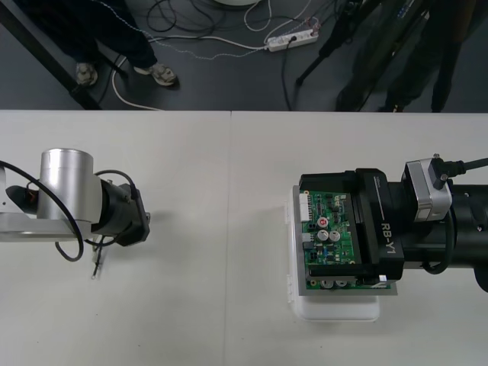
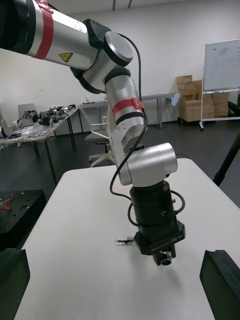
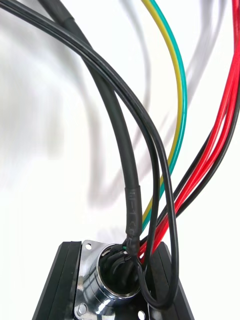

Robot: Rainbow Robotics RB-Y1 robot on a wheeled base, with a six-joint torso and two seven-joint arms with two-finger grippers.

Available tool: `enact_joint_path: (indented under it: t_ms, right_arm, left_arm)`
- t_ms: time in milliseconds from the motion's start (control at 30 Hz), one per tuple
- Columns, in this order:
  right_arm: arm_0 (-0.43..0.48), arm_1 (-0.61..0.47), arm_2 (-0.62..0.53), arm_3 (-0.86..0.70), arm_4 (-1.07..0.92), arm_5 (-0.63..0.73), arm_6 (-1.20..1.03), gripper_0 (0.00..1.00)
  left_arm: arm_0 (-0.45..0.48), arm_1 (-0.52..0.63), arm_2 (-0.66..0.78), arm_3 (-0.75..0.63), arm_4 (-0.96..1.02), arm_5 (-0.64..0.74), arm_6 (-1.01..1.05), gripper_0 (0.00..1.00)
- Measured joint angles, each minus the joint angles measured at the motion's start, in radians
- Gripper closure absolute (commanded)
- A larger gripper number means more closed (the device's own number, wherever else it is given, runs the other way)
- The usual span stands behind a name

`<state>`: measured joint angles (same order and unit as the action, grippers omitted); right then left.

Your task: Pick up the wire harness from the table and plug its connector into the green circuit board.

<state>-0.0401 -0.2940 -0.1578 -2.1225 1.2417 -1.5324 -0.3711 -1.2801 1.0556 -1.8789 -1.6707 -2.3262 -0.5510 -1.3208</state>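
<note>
Red, black and green-yellow wires of the harness (image 3: 172, 150) rise out of your left gripper (image 3: 112, 285), whose black fingers (image 3: 55, 290) pinch the round metal socket (image 3: 100, 290) at its flange. The wires run off the edge of the left wrist view. From the front, that gripper's body hides nearly all of the harness. A thin wire end pokes out beside it, low over the table (image 1: 213, 305) on the left side; whether it touches the surface is hard to tell. Your right gripper (image 1: 324, 227) hangs over the green circuit board (image 1: 339, 221) on its white base (image 1: 335, 311), covering the board's right part. Its fingers (image 2: 220, 280) stand spread wide apart, holding nothing.
</note>
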Motion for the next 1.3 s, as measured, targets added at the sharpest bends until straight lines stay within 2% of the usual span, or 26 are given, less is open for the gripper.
enact_joint_path:
  t_ms: [733, 1000, 1200, 1300]
  right_arm:
    - [0.002, 0.0, 0.0, 0.0, 0.0, 0.0, 0.0, 0.0]
    - [0.002, 0.0, -0.001, 0.0, -0.001, 0.0, 0.0, 0.0]
    - [0.002, 0.0, -0.001, 0.0, -0.002, 0.0, 0.0, 0.0]
    - [0.003, 0.0, -0.001, 0.0, -0.002, 0.0, 0.0, 0.0]
  left_arm:
    - [0.003, 0.19, 0.319, -0.078, 0.637, 0.001, 0.0, 1.0]
    - [0.104, 0.222, 0.493, -0.079, 0.864, 0.003, 0.0, 1.0]
    - [0.113, 0.238, 0.507, -0.078, 1.048, 0.004, 0.001, 1.0]
    - [0.113, 0.24, 0.508, -0.066, 1.231, 0.005, 0.001, 1.0]
